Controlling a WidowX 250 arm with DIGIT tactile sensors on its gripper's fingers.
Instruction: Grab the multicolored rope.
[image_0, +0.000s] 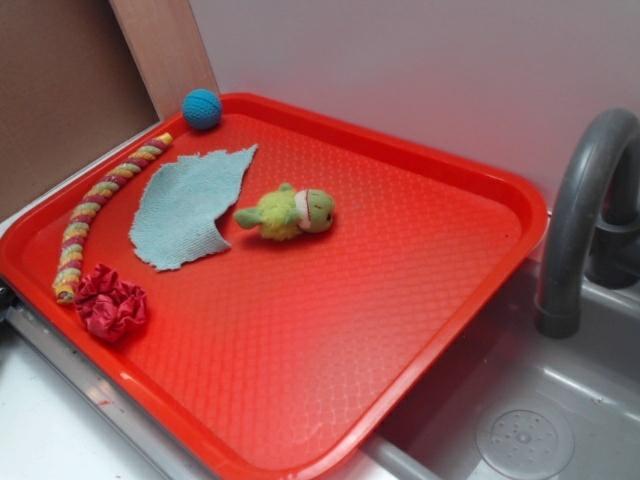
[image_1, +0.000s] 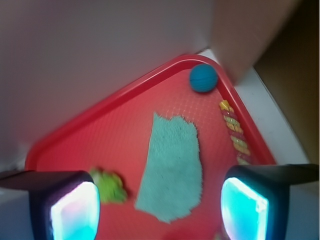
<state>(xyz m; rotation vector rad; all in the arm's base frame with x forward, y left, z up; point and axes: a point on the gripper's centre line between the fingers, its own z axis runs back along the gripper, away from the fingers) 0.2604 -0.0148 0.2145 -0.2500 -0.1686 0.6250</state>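
While fingers (image_1: 160, 205) gape, multicolored rope (image_0: 97, 205) lies untouched

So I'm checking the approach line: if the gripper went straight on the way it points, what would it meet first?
Probably the blue cloth, centred between the open gripper fingers; the multicolored rope lies off to one side. Depth is unclear.

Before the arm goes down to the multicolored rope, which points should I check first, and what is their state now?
1. Multicolored rope in plain view, nothing lying on it: ok.
2. Gripper open, holding nothing: ok.
3. Fingers centred over the rope: not ok, the blue cloth is between them and the rope is off to one side.
4. Rope apart from the blue cloth: ok.
5. Red scrunchie clear of the rope's near end: cannot tell, they look touching.
6. Blue ball clear of the far end: ok.
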